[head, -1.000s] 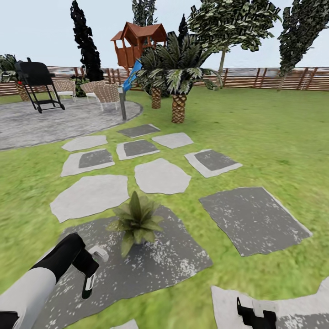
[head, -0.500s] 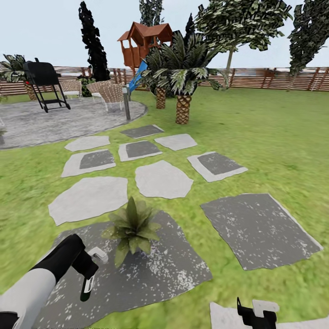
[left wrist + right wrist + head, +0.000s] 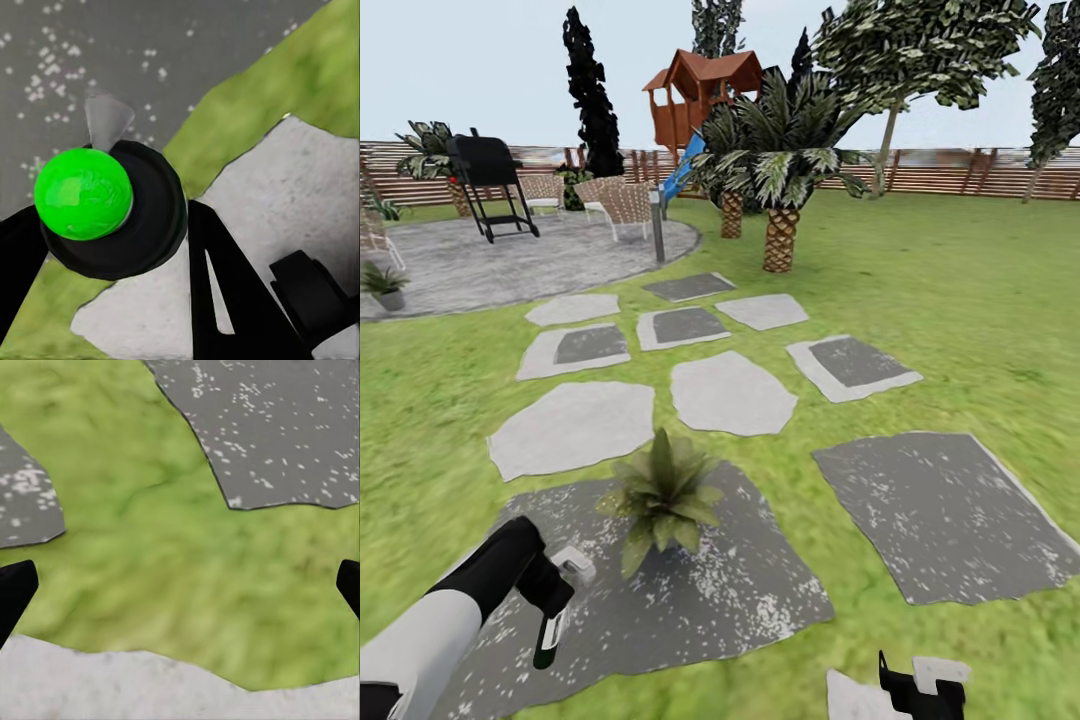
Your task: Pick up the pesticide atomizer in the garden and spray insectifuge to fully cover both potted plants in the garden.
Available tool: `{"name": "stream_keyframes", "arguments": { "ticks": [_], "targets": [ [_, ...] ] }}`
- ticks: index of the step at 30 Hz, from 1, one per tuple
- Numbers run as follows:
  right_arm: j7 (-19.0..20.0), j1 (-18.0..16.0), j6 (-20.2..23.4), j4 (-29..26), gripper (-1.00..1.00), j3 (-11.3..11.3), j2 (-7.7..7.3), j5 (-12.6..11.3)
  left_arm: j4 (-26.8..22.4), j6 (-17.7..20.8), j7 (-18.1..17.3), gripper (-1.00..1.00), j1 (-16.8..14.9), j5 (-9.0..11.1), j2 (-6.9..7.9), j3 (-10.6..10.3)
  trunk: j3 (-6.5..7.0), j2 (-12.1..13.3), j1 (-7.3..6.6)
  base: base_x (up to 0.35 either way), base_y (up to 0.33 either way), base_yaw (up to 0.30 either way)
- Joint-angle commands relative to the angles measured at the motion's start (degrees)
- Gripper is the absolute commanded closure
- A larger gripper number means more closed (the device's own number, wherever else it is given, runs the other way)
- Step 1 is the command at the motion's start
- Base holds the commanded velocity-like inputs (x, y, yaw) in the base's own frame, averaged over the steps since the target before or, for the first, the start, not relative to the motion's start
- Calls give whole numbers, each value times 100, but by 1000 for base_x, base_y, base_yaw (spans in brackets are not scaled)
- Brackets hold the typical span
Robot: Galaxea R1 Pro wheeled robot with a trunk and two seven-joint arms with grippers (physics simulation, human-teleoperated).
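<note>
A potted plant (image 3: 663, 497), a rosette of pointed green leaves, stands on a large dark stepping stone (image 3: 740, 580) just ahead of me. A second small potted plant (image 3: 382, 283) sits far left on the round paved patio (image 3: 510, 265). My left gripper (image 3: 550, 618) hangs low at the left of the near plant, shut on the pesticide atomizer (image 3: 547, 635), a dark bottle pointing down. The left wrist view looks along the atomizer (image 3: 84, 193), whose end is bright green, with black fingers (image 3: 225, 292) on either side. My right gripper (image 3: 920, 685) is at the bottom edge, open (image 3: 180, 585) over grass.
Grey stepping stones (image 3: 732, 392) lead across the lawn toward the patio. A black grill (image 3: 490, 180), wicker chairs (image 3: 622, 205) and a grey bollard (image 3: 657, 222) stand there. Palms (image 3: 780, 190), a wooden playhouse (image 3: 700, 95) and a slatted fence (image 3: 960, 172) lie beyond.
The whole picture has slid to the right, so the camera has turned left; the patio's potted plant has come into view. Both arms keep their pose, atomizer still held.
</note>
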Motion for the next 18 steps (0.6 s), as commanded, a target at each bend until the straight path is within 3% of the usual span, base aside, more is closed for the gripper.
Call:
{"name": "stream_keyframes", "arguments": {
  "ticks": [1, 5, 12, 18],
  "targets": [
    [-32, -4, -14, 7, -100, -25, 0, 61, 36, 23, -39, 100, -2, -35, 11, -8, -5, -2, -1, 0, -1, 138],
    [-32, -4, -14, 7, -100, -25, 0, 63, 45, 15, 67, 100, -2, -37, 26, 4, -5, -2, -1, 1, -65, 35],
    [-32, -4, -14, 7, -100, -25, 0, 65, -38, 24, 126, 100, -8, -1, 12, 26, -5, -2, -1, 23, -255, 6],
    [-32, -4, -14, 7, -100, -25, 1, 68, -69, 39, 120, 100, -103, 4, -3, 14, -5, -2, -1, -189, -226, 221]
  ]
}}
